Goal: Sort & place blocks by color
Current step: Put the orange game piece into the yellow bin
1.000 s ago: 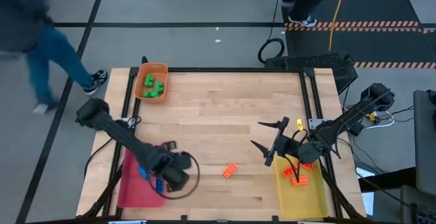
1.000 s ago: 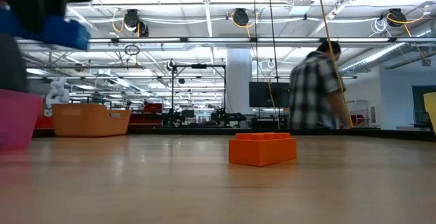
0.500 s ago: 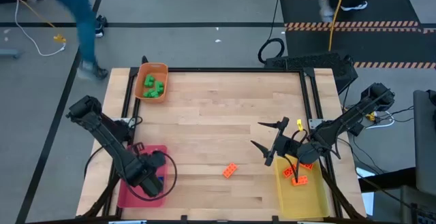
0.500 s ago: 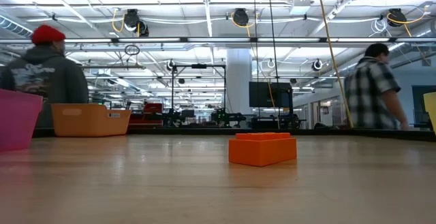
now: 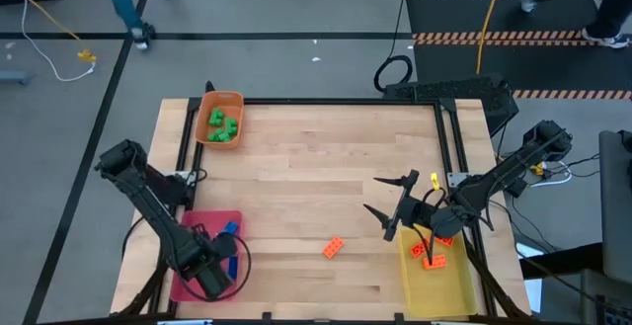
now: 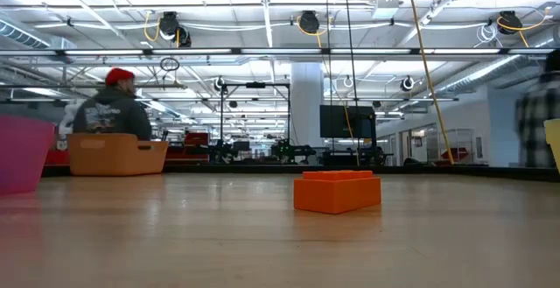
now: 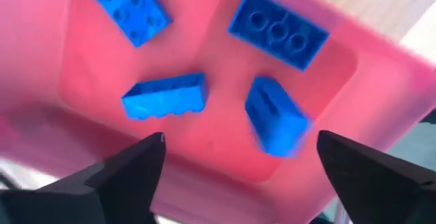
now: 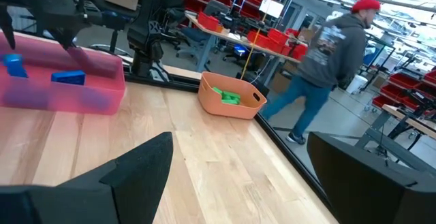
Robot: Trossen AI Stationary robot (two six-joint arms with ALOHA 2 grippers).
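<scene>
My left gripper [image 7: 240,139] hangs open, pointing down over the pink tray [image 5: 188,266] at the table's near left. Several blue blocks [image 7: 163,96] lie on the tray's floor; one [image 7: 276,115] shows blurred below the fingers. A single orange block [image 5: 334,248] rests flat on the bare table, seen close in the low view [image 6: 337,190]. Green blocks [image 5: 221,125] lie in the orange tray [image 5: 233,98] at the far left. Orange blocks [image 5: 433,259] lie in the yellow tray [image 5: 454,290]. My right gripper [image 5: 387,199] waits open and level beside the yellow tray.
Black rails [image 5: 439,157] frame the wooden table [image 5: 316,167]. Open wood lies between the trays. Cables and a dark mat [image 5: 513,19] lie on the floor beyond the far edge. A person in a red cap [image 6: 114,113] stands behind the table.
My left gripper has swung from beside the pink tray toward the table's left and near edges, and has rolled, ending over the tray. The blue block it carried aloft has left the low view; a blurred blue block now shows in the tray under its fingers.
</scene>
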